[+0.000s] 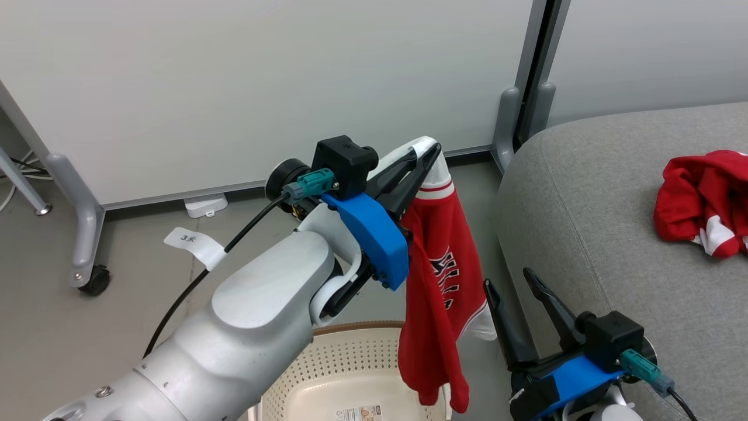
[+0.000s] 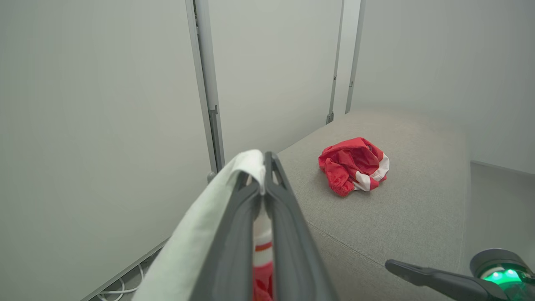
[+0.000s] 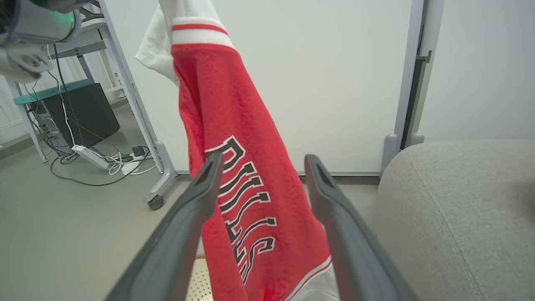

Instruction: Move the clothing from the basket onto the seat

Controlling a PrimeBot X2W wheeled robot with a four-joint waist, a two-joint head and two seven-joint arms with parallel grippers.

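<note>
My left gripper is shut on the white top edge of a red garment with lettering, which hangs down over the cream basket. In the left wrist view the closed gripper pinches white fabric. The other red garment lies crumpled on the grey seat, also visible from the left wrist as a red garment on the seat. My right gripper stands open beside the seat's edge, just right of the hanging garment. In the right wrist view the hanging garment sits beyond the open gripper.
White partition panels on wheeled grey feet stand behind. Cables and a power strip lie on the floor at the left, near a dark box. A tagged black cable runs along my left arm.
</note>
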